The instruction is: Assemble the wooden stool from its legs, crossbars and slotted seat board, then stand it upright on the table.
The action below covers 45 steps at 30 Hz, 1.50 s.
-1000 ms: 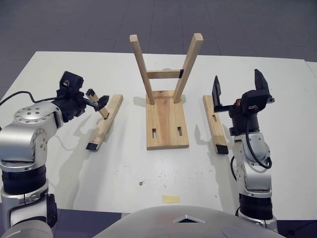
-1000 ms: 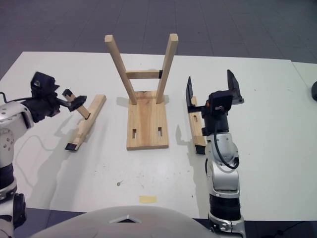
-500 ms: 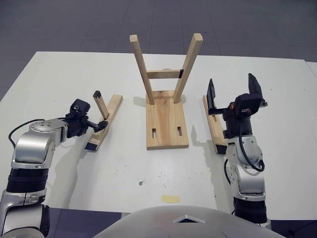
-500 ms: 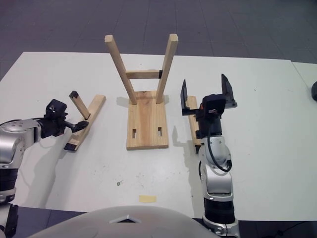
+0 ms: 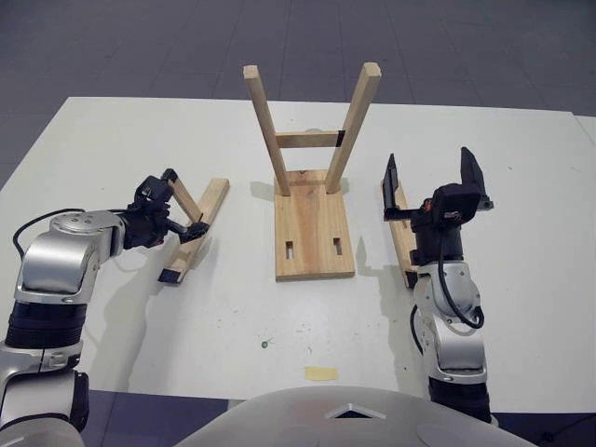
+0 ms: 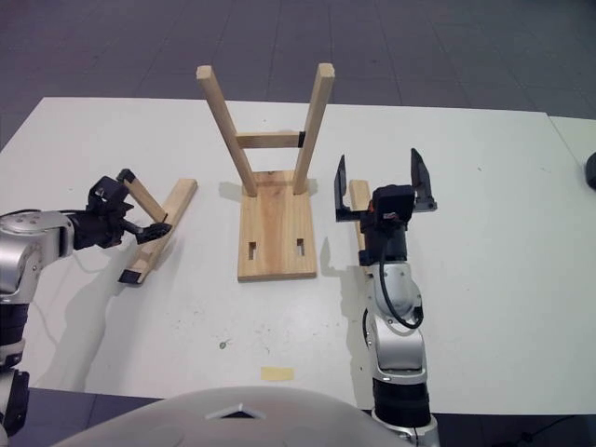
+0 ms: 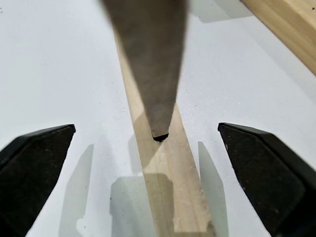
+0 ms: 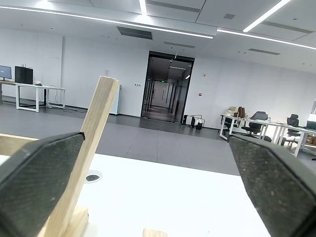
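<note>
Lying flat at the middle of the white table (image 5: 140,307), the slotted seat board (image 5: 314,223) is pale wood with two small slots (image 5: 290,250) near its close end. From its far end two legs (image 5: 266,130) rise, splaying apart and joined by a crossbar (image 5: 308,140).

A loose leg (image 5: 209,207) lies to the board's left, dark-capped at its near end, with a short bar (image 5: 185,197) slanting up from it. Another loose leg (image 5: 402,244) lies to the right.

The right gripper (image 5: 428,186) stands over that right leg, fingers spread wide and empty. The left gripper (image 5: 182,205) is also spread and grips nothing, one finger on each side of the short bar.

Half a second ago the left gripper sat higher, above its leg. It has since come down around the bar, while the right gripper has eased slightly down and inward.
</note>
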{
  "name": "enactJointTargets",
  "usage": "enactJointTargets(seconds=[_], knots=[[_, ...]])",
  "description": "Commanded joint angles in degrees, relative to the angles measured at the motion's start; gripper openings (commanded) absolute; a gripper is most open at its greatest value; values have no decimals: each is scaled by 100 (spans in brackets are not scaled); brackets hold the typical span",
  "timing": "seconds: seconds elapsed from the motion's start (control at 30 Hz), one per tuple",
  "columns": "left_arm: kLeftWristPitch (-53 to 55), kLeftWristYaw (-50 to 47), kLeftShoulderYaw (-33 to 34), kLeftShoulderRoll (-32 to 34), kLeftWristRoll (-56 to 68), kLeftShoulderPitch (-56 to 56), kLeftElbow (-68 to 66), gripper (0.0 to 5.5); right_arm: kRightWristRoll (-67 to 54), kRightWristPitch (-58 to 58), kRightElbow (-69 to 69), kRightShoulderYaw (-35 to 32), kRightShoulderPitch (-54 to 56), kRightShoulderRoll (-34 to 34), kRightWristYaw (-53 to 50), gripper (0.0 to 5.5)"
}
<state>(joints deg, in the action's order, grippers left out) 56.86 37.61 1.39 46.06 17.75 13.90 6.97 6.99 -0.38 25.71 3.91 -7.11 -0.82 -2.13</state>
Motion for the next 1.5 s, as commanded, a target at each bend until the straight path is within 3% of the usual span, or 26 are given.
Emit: enactJointTargets(seconds=[0.03,0.7,0.8,0.97,1.13,1.33,1.5], knots=[[-79,77,-231,119,-153,-144,-128,538,26,-28,-72,-23,13,36,-58,540],[-896,691,-1009,519,-641,-504,-483,208,121,-81,-36,10,-116,168,-275,540],[-1057,603,-985,429,-713,-396,-602,206,21,-46,-26,-31,-80,190,-281,540],[-1370,101,-380,-121,-521,94,-747,206,-160,92,40,-173,117,102,-159,540],[-1690,-807,242,-865,-419,1313,-426,206,-1219,919,425,-819,603,-28,127,540],[-3187,-1702,449,-1323,-876,2480,-121,206,-3375,1968,955,-1515,1789,-253,418,540],[-4374,-1290,-10,-1306,-1165,2582,372,206,-5789,2628,1193,-1888,2379,-212,264,540]])
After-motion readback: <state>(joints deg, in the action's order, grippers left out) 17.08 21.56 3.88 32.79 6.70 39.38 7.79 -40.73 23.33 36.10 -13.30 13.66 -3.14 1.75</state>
